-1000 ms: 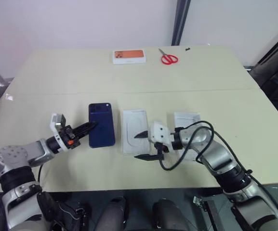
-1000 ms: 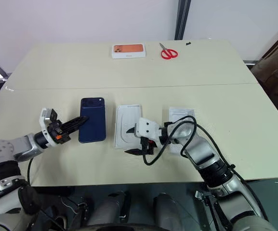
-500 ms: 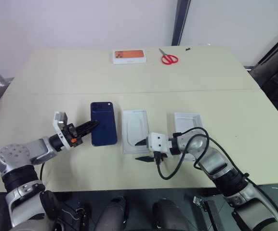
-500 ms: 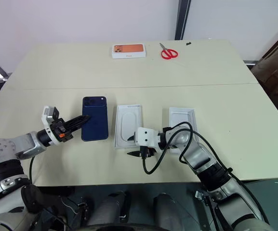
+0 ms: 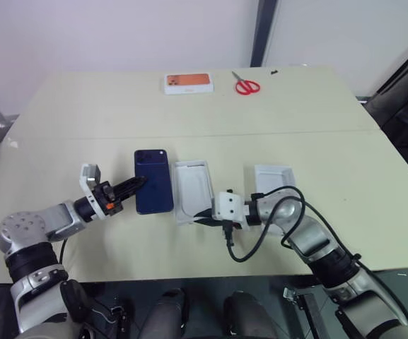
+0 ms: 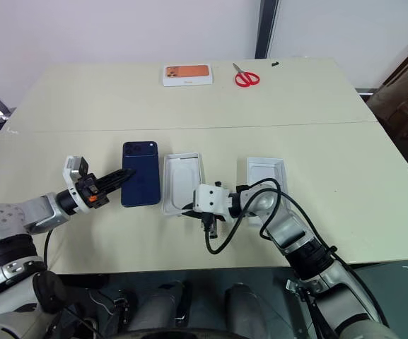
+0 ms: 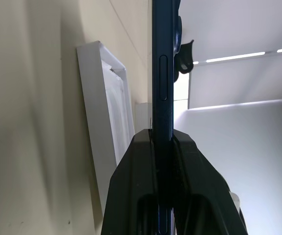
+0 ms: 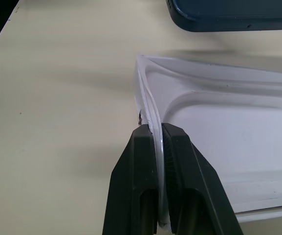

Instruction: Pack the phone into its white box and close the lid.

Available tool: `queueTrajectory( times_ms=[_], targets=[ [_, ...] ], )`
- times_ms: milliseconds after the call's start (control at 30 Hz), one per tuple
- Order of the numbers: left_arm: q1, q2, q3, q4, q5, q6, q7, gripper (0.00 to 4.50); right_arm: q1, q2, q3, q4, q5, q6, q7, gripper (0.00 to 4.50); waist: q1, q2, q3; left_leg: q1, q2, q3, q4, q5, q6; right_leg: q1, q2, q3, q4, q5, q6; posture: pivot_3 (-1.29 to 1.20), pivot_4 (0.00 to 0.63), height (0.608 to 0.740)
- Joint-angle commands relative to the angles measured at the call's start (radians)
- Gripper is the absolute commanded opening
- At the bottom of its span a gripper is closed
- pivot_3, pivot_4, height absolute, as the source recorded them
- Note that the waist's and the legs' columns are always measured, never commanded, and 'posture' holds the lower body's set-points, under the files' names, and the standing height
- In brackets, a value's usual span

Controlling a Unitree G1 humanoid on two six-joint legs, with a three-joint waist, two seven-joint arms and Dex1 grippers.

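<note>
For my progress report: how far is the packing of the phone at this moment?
Done: nothing packed yet; the lid lies apart on the table. In hand: the left gripper holds the phone by its edge, and the right gripper is shut on the rim of the insert at the white box. Left: probably remove the insert, lay the phone in, close the lid.

Red scissors (image 5: 247,86) beside orange-topped box (image 5: 189,82) — table's (image 5: 83,106) far edge

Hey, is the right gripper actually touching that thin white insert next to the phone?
Touching. In the right wrist view the right gripper has both black fingers pinched on the raised edge of the thin white insert.
</note>
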Motion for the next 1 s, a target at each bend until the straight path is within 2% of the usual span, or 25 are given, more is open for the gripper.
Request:
queueTrajectory(
  times_ms=[33,267,300,433,800,900,1000],
  targets=[
    [-0.03,0.003,0.008,-0.041,-0.048,-0.004,-0.009,0.0,-0.002,0.014,0.007,-0.012,-0.004,0.017,-0.008,0.04,0.0,0.0,0.0,0.0,0.0,0.0,0.0,0.0,0.0,0.0,0.0,0.0,0.0,0.0,0.0,0.0,0.15,0.734],
    [-0.031,0.007,0.005,-0.034,-0.044,-0.011,-0.007,0.0,-0.01,0.053,0.013,-0.016,0.011,0.125,-0.017,0.04,0.0,0.0,0.0,0.0,0.0,0.0,0.0,0.0,0.0,0.0,0.0,0.0,0.0,0.0,0.0,0.0,0.15,0.734],
    [-0.031,0.008,0.005,-0.033,-0.045,-0.01,-0.009,0.0,-0.013,0.058,0.014,-0.016,0.006,0.127,-0.023,0.81,-0.001,0.0,0.0,0.0,0.0,0.0,0.0,0.0,0.0,0.0,0.0,0.0,0.0,0.0,0.0,0.0,0.15,0.734],
    [-0.033,0.012,0.006,-0.028,-0.046,-0.007,-0.011,0.0,-0.018,0.062,0.027,-0.025,-0.011,0.125,-0.025,2.67,0.0,0.0,0.0,0.0,0.0,0.0,0.0,0.0,0.0,0.0,0.0,0.0,0.0,0.0,0.0,0.0,0.15,0.734],
    [-0.034,0.02,0.007,-0.028,-0.046,-0.003,-0.012,0.0,-0.024,0.052,0.0,-0.048,0.027,0.128,-0.003,2.67,0.0,0.0,0.0,0.0,0.0,0.0,0.0,0.0,0.0,0.0,0.0,0.0,0.0,0.0,0.0,0.0,0.15,0.734],
    [-0.035,0.018,0.006,-0.03,-0.047,-0.001,-0.011,0.0,-0.024,0.056,0.002,-0.032,0.025,0.119,-0.01,1.78,0.0,0.0,0.0,0.0,0.0,0.0,0.0,0.0,0.0,0.0,0.0,0.0,0.0,0.0,0.0,0.0,0.15,0.734],
    [-0.039,0.016,0.006,-0.033,-0.05,0.003,-0.009,0.0,-0.023,0.063,0.006,-0.02,0.016,0.108,-0.021,0.28,-0.001,0.0,0.0,0.0,0.0,0.0,0.0,0.0,0.0,0.0,0.0,0.0,0.0,0.0,0.0,0.0,0.15,0.734]
  ],
)
